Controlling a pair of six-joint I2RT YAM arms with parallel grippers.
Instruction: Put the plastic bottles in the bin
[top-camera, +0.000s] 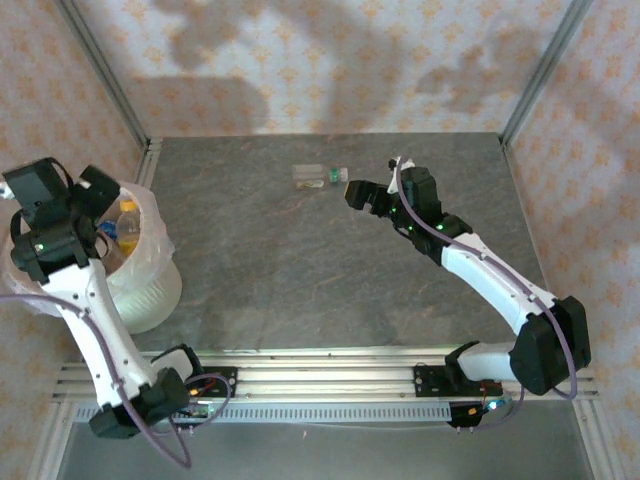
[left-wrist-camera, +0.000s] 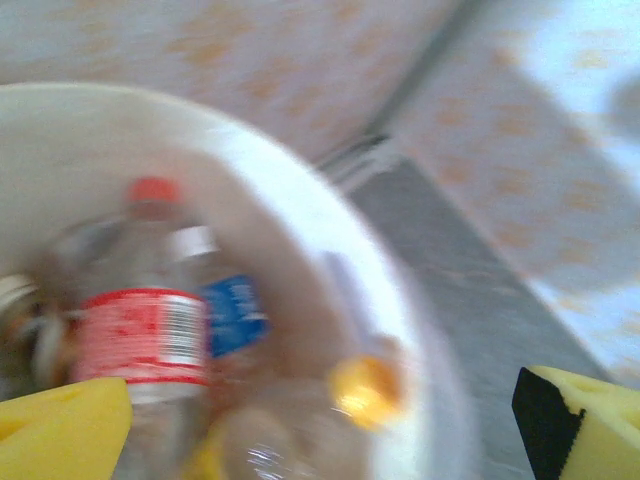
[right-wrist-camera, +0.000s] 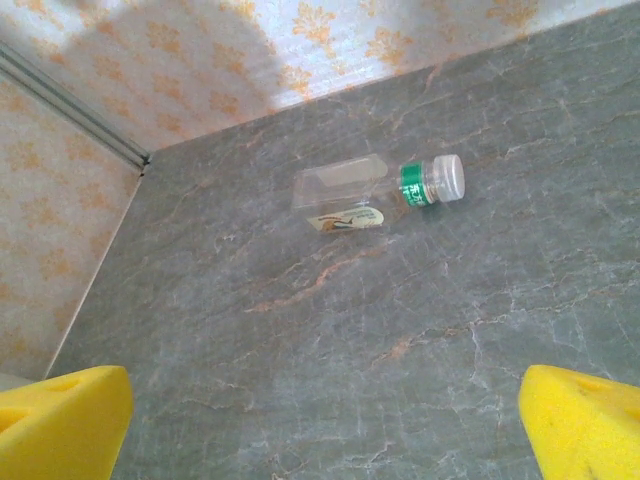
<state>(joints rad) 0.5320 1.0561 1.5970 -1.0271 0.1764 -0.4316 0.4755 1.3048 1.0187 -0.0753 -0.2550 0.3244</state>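
The right hand (right-wrist-camera: 325, 425), released, faces the clear green-labelled plastic bottle (right-wrist-camera: 370, 185) lying on the grey table (right-wrist-camera: 300, 330); I judge it must next descend and close around it

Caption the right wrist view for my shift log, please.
Open right pincer above the grey table, facing a clear bottle lying on its side, green band by its cap.

Your top view looks steeply down from above and behind both arm bases onto the grey marbled tabletop (top-camera: 300, 290). Your left wrist view hangs close over the white-lined round bin (left-wrist-camera: 300, 190), blurred, facing into it. Your right wrist view faces down and forward, at mid range, at the clear green-banded plastic bottle (right-wrist-camera: 370, 190). The top view shares both.
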